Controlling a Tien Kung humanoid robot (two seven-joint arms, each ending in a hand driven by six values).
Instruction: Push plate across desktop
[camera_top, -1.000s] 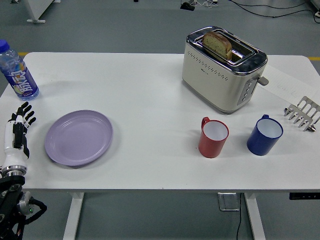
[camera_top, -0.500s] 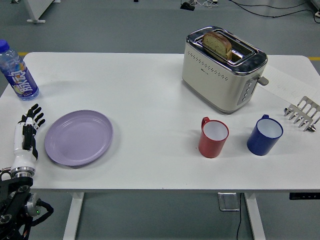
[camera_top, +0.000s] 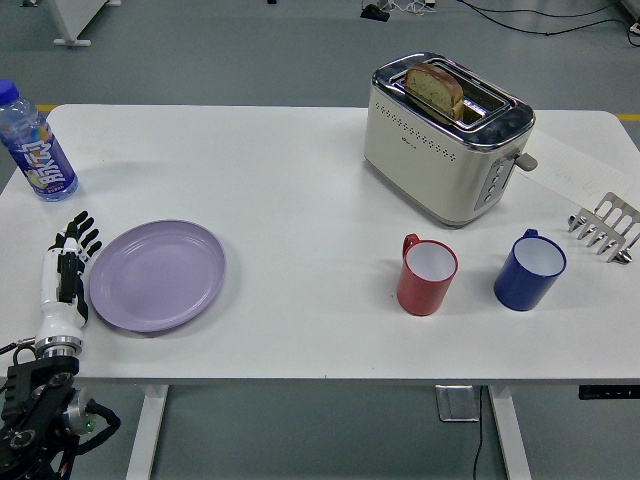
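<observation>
A lilac plate (camera_top: 158, 275) lies flat on the white table (camera_top: 300, 200), toward its left front. My left hand (camera_top: 68, 262) stands edge-on just left of the plate's rim, fingers straight and spread, holding nothing. A narrow gap or light contact separates the fingers from the rim; I cannot tell which. The right arm is out of view.
A blue-capped drink bottle (camera_top: 35, 145) stands at the far left behind the hand. Right of the plate come a red mug (camera_top: 427, 275), a blue mug (camera_top: 529, 270), a toaster (camera_top: 446, 138) holding bread, and a metal rack (camera_top: 606, 228) at the right edge.
My left hand has slid right across the table, from near the left edge up to the plate's left rim. The plate has not moved.
</observation>
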